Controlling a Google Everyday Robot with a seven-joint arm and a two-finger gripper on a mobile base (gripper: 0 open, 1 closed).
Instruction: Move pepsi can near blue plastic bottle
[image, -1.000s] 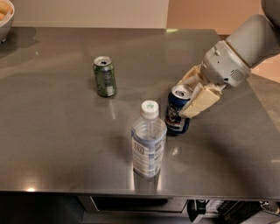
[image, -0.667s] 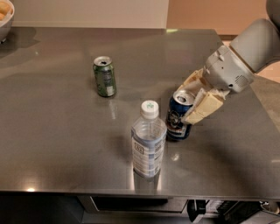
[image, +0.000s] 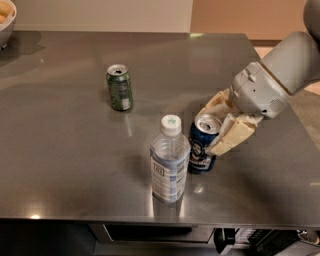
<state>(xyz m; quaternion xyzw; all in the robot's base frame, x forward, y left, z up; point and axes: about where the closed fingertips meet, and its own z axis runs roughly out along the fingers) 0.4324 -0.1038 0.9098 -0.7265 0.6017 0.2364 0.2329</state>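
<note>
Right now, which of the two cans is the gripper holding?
The dark blue pepsi can, in the gripper beside the blue plastic bottle; the green can stands apart.

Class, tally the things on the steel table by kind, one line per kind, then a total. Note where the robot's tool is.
Cans: 2 (green can, pepsi can)
Bottles: 1 (blue plastic bottle)
Bowls: 1 (bowl, far left edge, partly in view)
Total: 4
The tool is clamped on the pepsi can, right of the bottle.

End effector around pepsi can, just right of bottle.
</note>
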